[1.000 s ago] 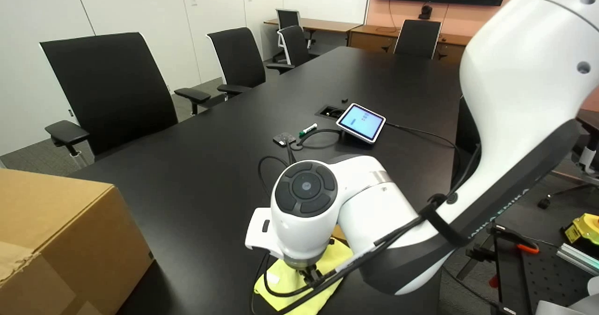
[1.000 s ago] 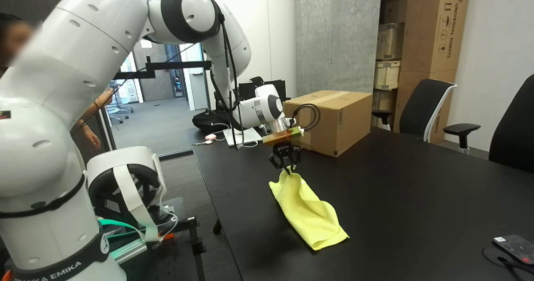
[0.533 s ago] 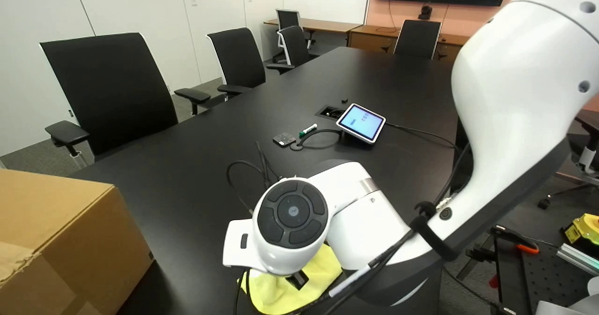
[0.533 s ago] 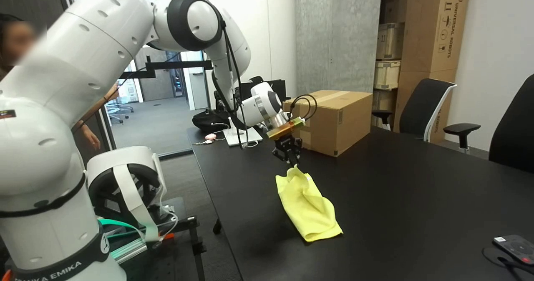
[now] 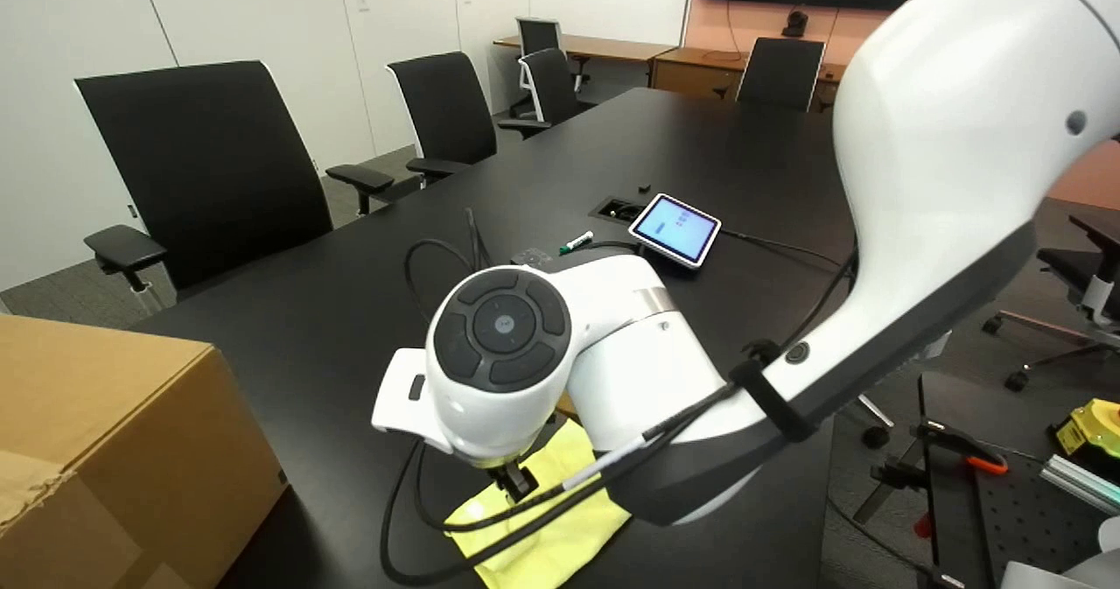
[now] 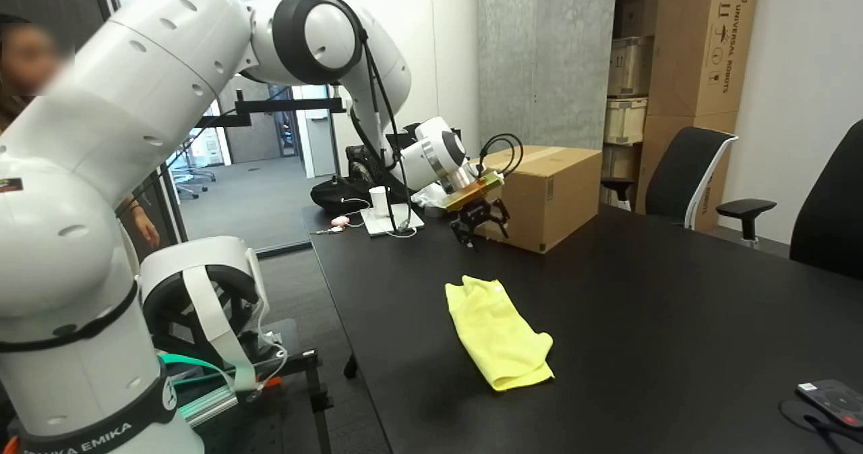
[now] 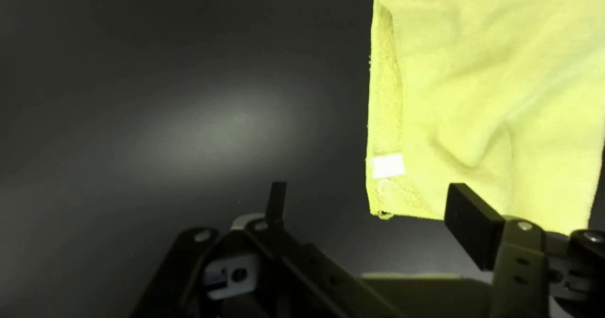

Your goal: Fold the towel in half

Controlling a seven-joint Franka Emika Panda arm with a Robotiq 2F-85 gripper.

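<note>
The pale yellow towel [image 6: 499, 336] lies on the dark table, its top a little wrinkled. In the wrist view the towel [image 7: 520, 72] shows an upper layer set back from its left edge, baring a strip of lower layer with a white tag [image 7: 388, 166]. My gripper [image 7: 367, 188] stands wide open with nothing between its fingers. It hangs above the table, clear of the towel's end nearest the cardboard box, as an exterior view shows at the gripper [image 6: 485, 236]. From the opposite side, arm and cables cover part of the towel [image 5: 569, 528].
A large cardboard box [image 6: 539, 197] stands close behind the gripper. Farther along the table are a tablet [image 5: 675, 230], a green-capped marker [image 5: 576, 242] and a dark remote-like device [image 6: 836, 400]. A white stand [image 6: 393, 220] sits near the table's edge. Chairs line one side.
The gripper has let go of the towel's end, opened wide and risen away from it. The towel was first drawn slightly toward the box; its lifted end has since dropped down.
</note>
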